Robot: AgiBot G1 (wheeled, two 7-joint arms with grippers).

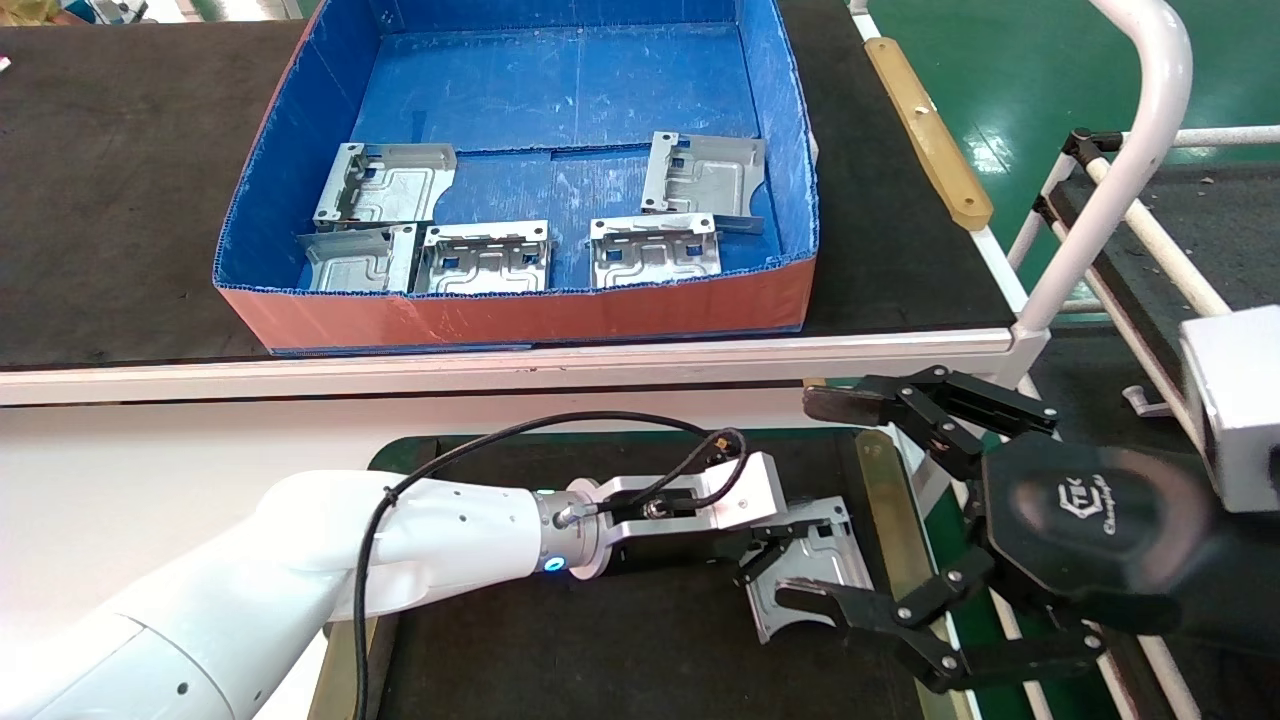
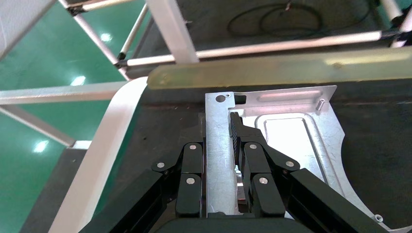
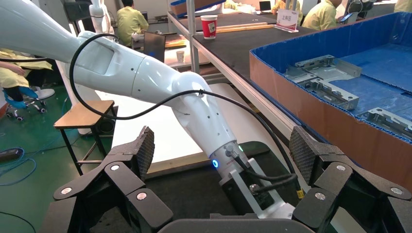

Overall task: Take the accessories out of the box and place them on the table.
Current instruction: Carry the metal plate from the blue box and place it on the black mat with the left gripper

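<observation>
A stamped silver plate (image 1: 815, 570) with embossed grooves is held tilted over the matte black table (image 1: 620, 640), its bent edge pinched by the left gripper (image 2: 221, 145). Just beside it, the right gripper (image 1: 825, 500) hovers spread wide. Five matching plates (image 1: 480, 258) sit in the blue corrugated box (image 1: 520, 310).

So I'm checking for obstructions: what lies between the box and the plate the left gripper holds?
In the head view, the white rail, bare mat and a finger of the open right gripper separate the box from the plate in the left gripper.
</observation>
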